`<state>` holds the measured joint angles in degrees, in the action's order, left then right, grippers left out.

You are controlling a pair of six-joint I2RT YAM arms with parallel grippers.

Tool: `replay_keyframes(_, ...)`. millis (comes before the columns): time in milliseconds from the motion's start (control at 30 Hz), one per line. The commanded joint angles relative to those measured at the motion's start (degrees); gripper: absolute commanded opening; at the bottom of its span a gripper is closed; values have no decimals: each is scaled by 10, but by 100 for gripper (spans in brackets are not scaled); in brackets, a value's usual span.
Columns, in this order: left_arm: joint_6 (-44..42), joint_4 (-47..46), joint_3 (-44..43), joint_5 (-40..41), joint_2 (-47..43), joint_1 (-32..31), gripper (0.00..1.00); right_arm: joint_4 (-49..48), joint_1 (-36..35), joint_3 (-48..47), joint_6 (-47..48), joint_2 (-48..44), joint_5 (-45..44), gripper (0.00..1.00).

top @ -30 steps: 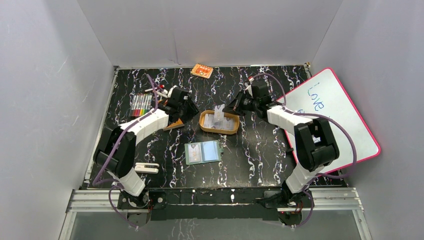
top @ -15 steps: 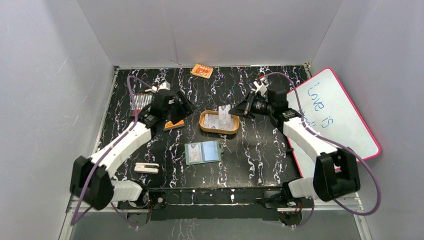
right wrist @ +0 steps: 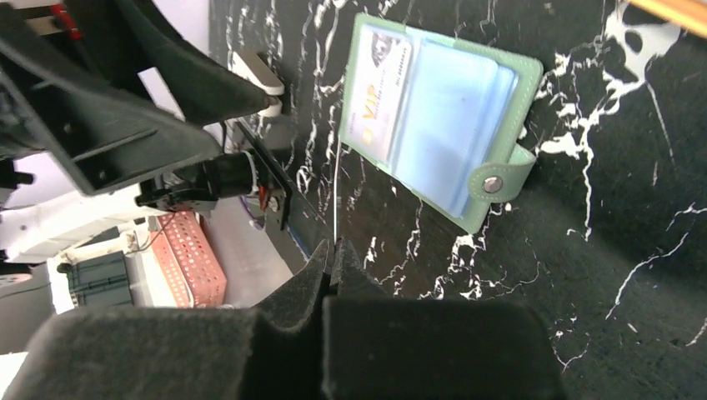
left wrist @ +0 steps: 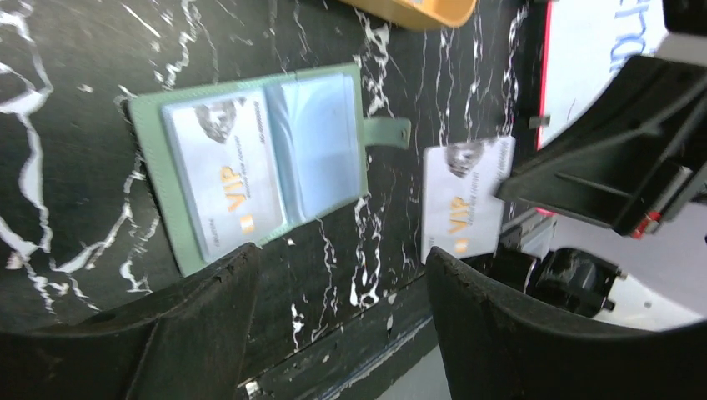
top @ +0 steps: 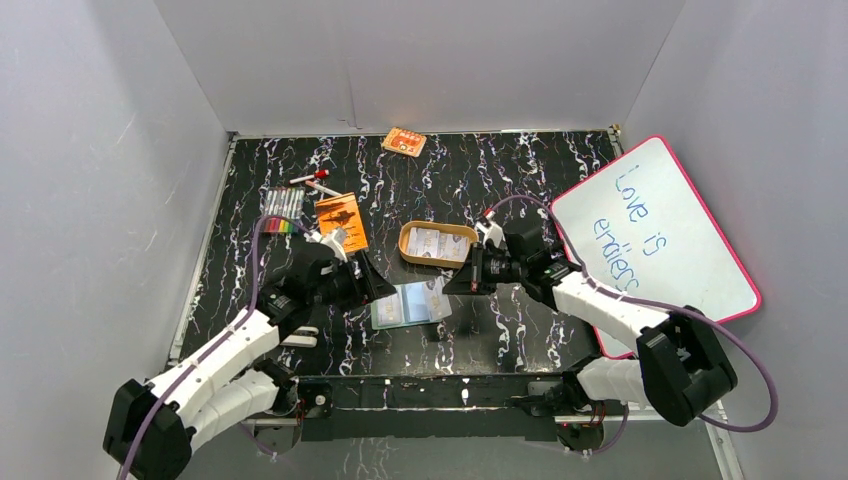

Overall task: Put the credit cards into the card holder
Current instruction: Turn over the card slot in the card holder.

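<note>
The right tool [right wrist: 332, 252] pinches a thin VIP credit card [left wrist: 463, 200], likely stiff and slick, by one edge beside the open card holder [top: 405, 304] on the counter [top: 520, 330]; the left tool [left wrist: 338, 283] gapes empty

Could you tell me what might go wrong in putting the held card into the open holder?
The right tool pinches the card at one end only; it may twist or slip on insertion. The card holder lies loose, the left tool open and not gripping it, so a push could slide it. Both tools are close and might collide.
</note>
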<state>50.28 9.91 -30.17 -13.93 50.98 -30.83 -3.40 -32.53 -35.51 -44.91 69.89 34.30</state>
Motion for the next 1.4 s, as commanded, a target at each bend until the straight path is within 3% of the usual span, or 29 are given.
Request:
replay_keyframes(0, -21, 5, -23, 9, 19, -53, 71, -65, -16, 18, 2, 10, -29, 0)
replay_keyframes(400, -18, -20, -27, 45, 98, -74, 69, -142, -16, 75, -27, 66, -74, 0)
replay_keyframes(900, 18, -9, 9, 102, 168, -73, 54, -142, -16, 64, -16, 130, -72, 0)
replay_keyframes(1367, 10, -21, 14, 91, 188, -74, 55, -169, -25, 45, -30, 171, -52, 0)
